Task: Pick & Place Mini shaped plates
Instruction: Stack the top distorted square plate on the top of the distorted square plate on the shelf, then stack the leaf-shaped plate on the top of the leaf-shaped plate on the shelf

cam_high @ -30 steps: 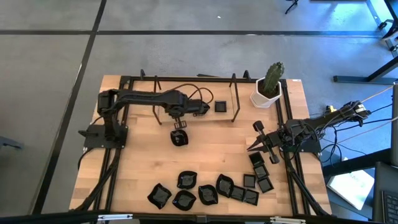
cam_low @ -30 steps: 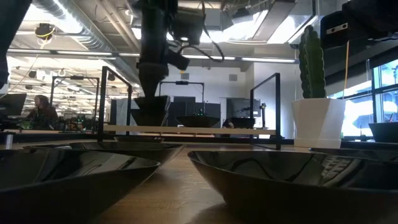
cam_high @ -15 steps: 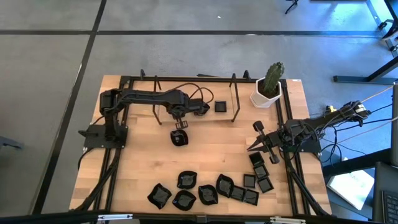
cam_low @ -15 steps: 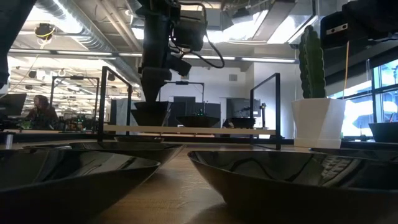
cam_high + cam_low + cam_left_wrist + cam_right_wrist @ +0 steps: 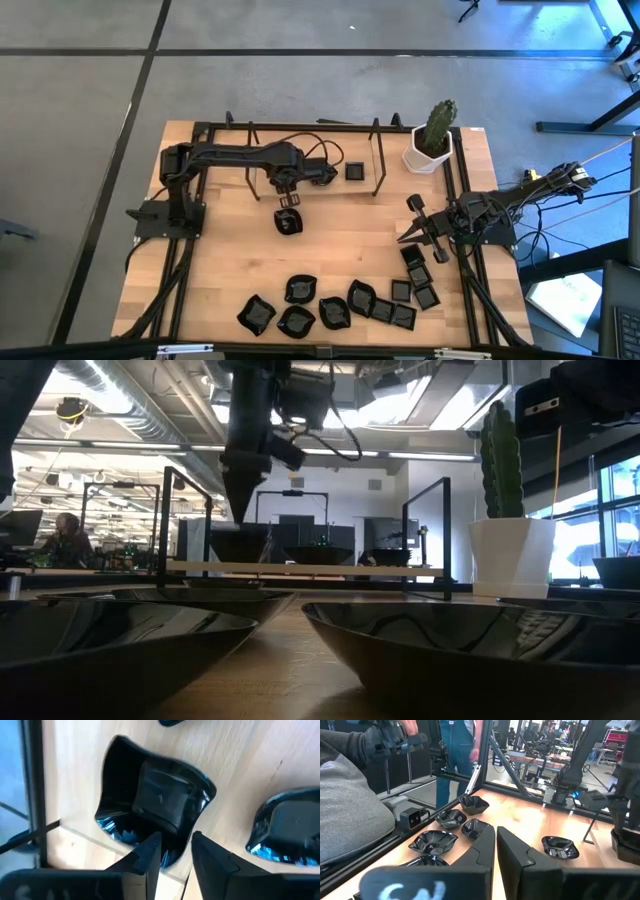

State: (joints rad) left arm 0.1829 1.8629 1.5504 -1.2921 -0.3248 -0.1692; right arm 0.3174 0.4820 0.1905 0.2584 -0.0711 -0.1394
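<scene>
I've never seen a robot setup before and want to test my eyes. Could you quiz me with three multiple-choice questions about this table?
1. Where does the cactus pot stand on the table?
A. In the middle
B. Among the dishes at the near edge
C. At a corner on the right arm's side

2. What colour are the little dishes?
A. White
B. Black
C. Red

3. How is the right end effector?
A. Shut, holding nothing
B. Gripping a dish
C. Clamped on the cactus

Answers:
1. C, since the high view shows the pot at the corner nearest the right arm.
2. B, since every dish is glossy black.
3. A, since its fingers sit together over the wood with nothing between them.
</scene>
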